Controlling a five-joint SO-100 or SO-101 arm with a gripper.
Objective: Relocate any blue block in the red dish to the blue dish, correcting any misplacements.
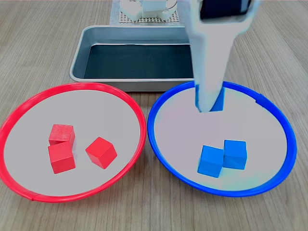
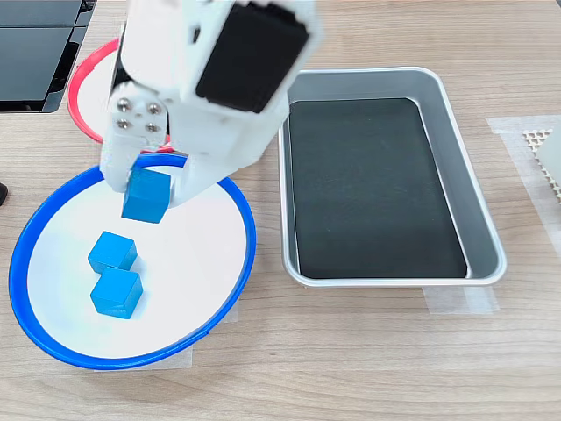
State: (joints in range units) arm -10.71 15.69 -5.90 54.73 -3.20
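My gripper is shut on a blue block, holding it over the far part of the blue dish. The second exterior view shows the same block between the white fingers of the gripper, above the blue dish. Whether it touches the dish floor I cannot tell. Two more blue cubes lie side by side in the dish's near part. The red dish holds three red cubes. In the second exterior view the arm hides most of the red dish.
A rectangular metal tray with a dark floor stands behind both dishes; it is on the second exterior view's right. A white mesh pad and the arm's base lie beyond it. Bare wooden table surrounds the dishes.
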